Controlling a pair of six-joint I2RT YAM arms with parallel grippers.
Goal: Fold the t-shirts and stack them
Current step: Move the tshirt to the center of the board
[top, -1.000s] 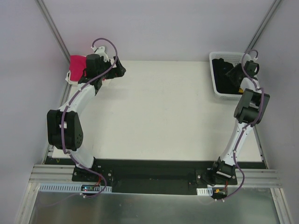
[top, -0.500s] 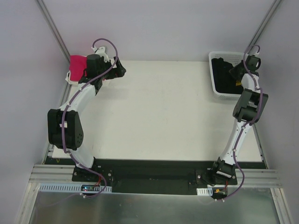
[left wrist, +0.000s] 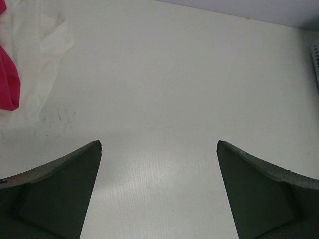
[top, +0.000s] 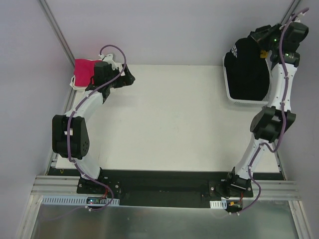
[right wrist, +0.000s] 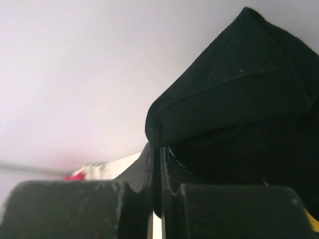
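Aloft: right claw [right wrist: 157, 149] clenched on black t-shirt [top: 247, 69], dangling over basket [top: 239, 101] at far-right table [top: 174, 124] corner; left claw [left wrist: 159, 147] gapes empty nr pink shirt [top: 82, 68]. Best bet: lift cloth clear of rim, then spread flat mid-table.

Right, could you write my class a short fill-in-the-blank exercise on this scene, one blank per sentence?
1. The right gripper, shut on the black t-shirt, holds it over the white ____.
2. The left gripper is ____.
3. The pink t-shirt lies at the table's far ____ corner.

Missing words: basket; open; left.
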